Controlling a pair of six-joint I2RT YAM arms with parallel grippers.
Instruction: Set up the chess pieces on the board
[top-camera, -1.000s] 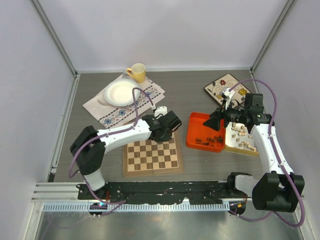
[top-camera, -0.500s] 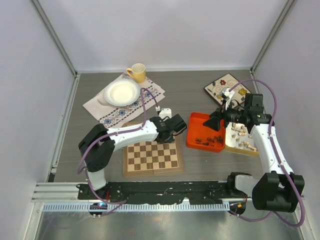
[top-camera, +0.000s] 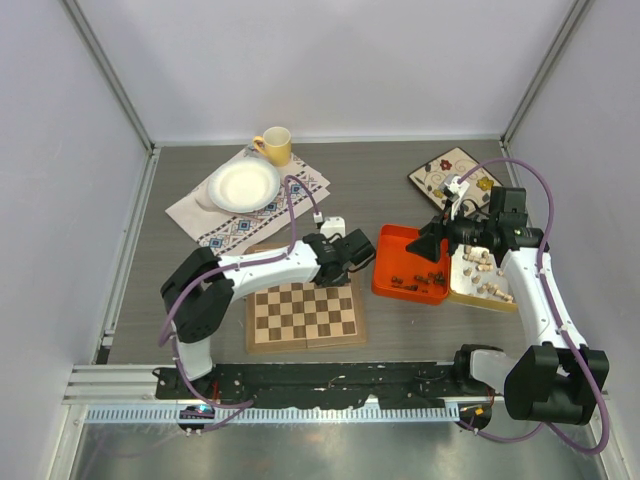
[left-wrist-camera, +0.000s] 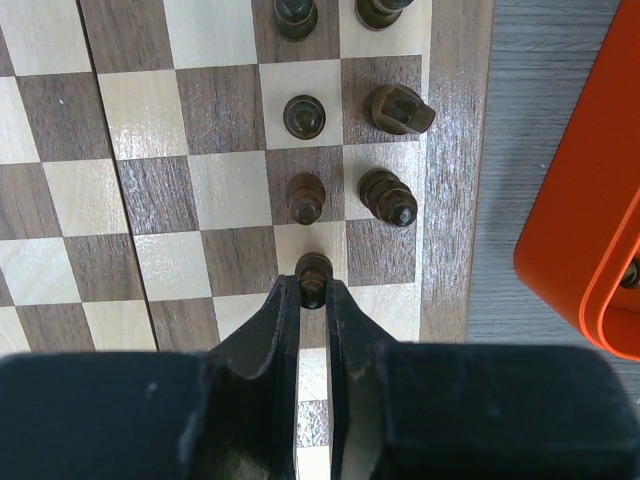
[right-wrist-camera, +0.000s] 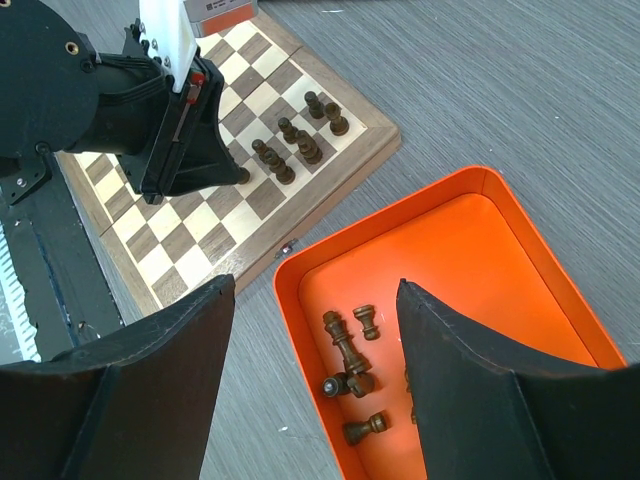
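Note:
In the left wrist view my left gripper (left-wrist-camera: 313, 287) is shut on a small dark pawn (left-wrist-camera: 313, 267) over the board (left-wrist-camera: 150, 200), near its right edge. Several dark chess pieces (left-wrist-camera: 387, 195) stand in the two columns ahead of it. From above, that gripper (top-camera: 352, 258) is at the far right corner of the board (top-camera: 300, 318). My right gripper (right-wrist-camera: 312, 290) hangs open and empty above the orange tray (right-wrist-camera: 470, 230), where dark pieces (right-wrist-camera: 345, 345) lie on their sides. Pale pieces (top-camera: 484, 264) lie in a yellow tray (top-camera: 470, 293) beside it.
A yellow cup (top-camera: 274, 146) and a white plate (top-camera: 243, 186) sit on a patterned cloth (top-camera: 215, 228) at the back left. A floral square plate (top-camera: 441, 169) lies at the back right. Enclosure walls ring the table.
The left arm has shifted a little to the right along the board's far edge with the pawn in its grip. The right arm has not moved.

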